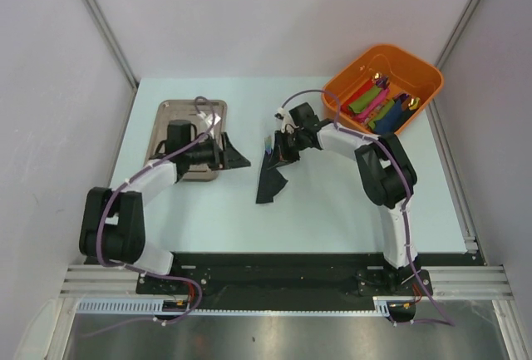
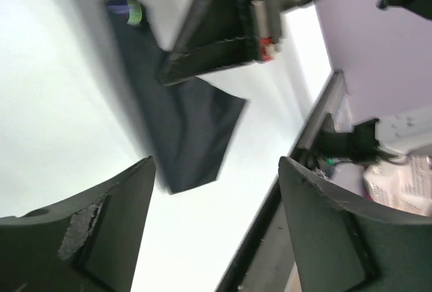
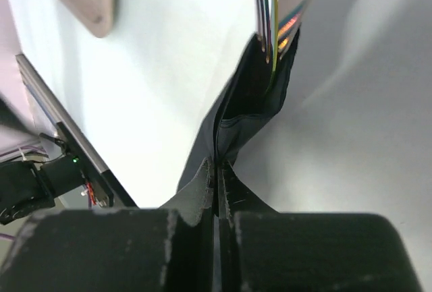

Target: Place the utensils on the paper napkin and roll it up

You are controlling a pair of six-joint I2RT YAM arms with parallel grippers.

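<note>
Napkin (image 1: 271,179) is seen just right of the steel tray (image 1: 169,112), partly folded, its long axis running near-to-far. Utensils (image 3: 273,15) are tucked inside along that axis, tips projecting past the far end. Right gripper (image 3: 217,170) fingers are clamped on the napkin's fold. Left gripper (image 2: 216,167) fingers are spread apart and empty at the tray's right edge.

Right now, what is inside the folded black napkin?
Iridescent utensils poke out of one end of the paper napkin; their remaining length is hidden in the fold, pinched by the right gripper.
</note>
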